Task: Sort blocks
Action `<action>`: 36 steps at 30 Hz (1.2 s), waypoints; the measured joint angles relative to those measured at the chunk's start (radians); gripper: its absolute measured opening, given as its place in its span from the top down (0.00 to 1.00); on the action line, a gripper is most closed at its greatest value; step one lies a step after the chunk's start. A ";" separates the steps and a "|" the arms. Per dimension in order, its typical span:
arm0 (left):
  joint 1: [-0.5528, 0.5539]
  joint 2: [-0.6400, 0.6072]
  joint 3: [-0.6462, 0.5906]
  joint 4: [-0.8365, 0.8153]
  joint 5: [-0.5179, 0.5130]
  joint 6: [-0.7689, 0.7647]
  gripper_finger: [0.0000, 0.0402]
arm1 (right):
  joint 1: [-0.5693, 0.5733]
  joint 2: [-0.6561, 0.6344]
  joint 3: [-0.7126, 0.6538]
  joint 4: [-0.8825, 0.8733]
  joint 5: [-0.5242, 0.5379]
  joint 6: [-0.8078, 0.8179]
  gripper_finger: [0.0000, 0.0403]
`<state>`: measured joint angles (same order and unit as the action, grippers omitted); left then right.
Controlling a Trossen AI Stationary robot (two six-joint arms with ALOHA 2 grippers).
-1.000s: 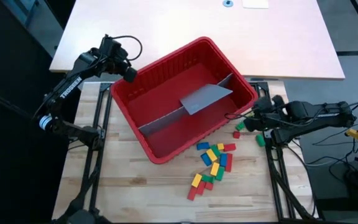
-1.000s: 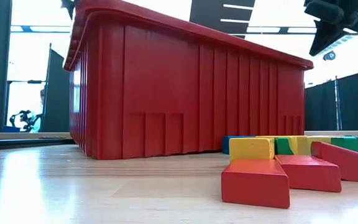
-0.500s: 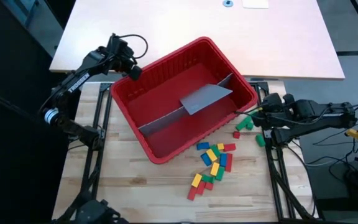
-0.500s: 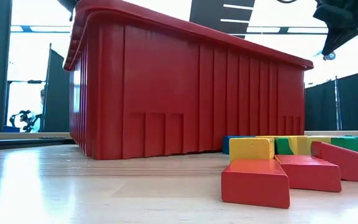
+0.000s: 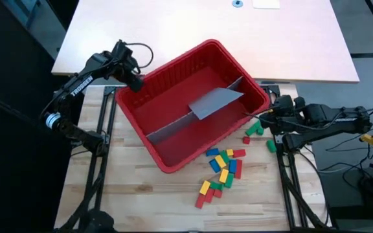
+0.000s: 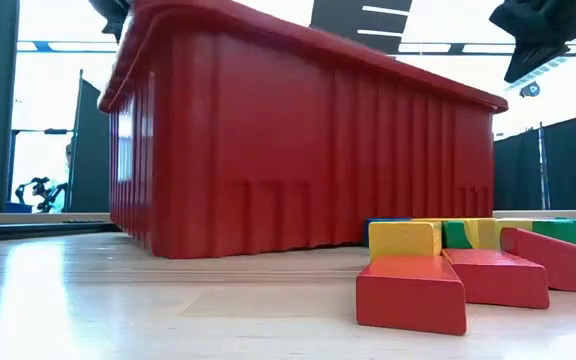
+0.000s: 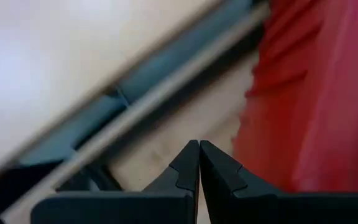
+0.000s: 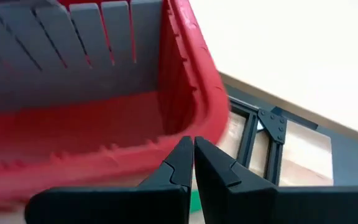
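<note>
From my seat the big red ribbed plastic bin sits skewed on the pale wooden table top, with a flat grey slotted panel lying loose inside it and a second grey panel standing along the bin floor. The small painted blocks in red, green, blue and yellow are all outside the bin, scattered on the wood just off its near right side, and a few stray blocks lie closer to the right arm. In the low view they show as a row with a yellow block sitting behind a chunky red block. My left gripper is up at the bin's far left corner, right beside the rim, fingers pressed together with nothing between them; the left wrist view shows the two tips meeting next to the red wall. My right gripper is just off the bin's right corner, above those stray blocks, and its fingers are pressed together too, empty, with the bin's rounded rim right in front of them.
</note>
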<state>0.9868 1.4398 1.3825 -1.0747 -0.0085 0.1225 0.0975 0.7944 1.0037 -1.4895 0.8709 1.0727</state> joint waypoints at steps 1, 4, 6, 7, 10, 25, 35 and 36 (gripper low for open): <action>-0.003 -0.002 -0.010 -0.025 0.029 0.000 1.00 | 0.000 0.000 0.000 0.010 0.004 0.000 1.00; -0.014 -0.010 -0.034 -0.080 0.093 0.000 1.00 | 0.000 0.005 0.000 0.022 0.005 0.000 1.00; -0.024 -0.031 -0.050 -0.109 0.104 0.000 1.00 | 0.000 0.007 0.000 0.033 0.004 -0.008 1.00; -0.028 -0.044 -0.062 -0.119 0.104 0.000 1.00 | 0.000 0.007 0.000 0.039 0.001 -0.012 1.00; -0.041 -0.098 -0.112 -0.119 0.103 -0.010 1.00 | 0.000 0.007 0.000 0.057 -0.006 -0.027 1.00; -0.041 -0.404 -0.207 0.176 0.014 -0.121 1.00 | 0.000 0.006 0.000 0.064 -0.008 -0.053 1.00; -0.047 -0.355 -0.110 0.270 0.104 -0.125 1.00 | 0.000 0.004 0.000 0.104 -0.009 -0.053 1.00; -0.051 -0.348 -0.106 0.281 0.113 -0.124 1.00 | 0.000 0.004 0.000 0.128 -0.009 -0.062 1.00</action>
<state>0.9355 1.0915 1.2770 -0.7936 0.1049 -0.0019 0.0977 0.7986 1.0039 -1.3616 0.8617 1.0104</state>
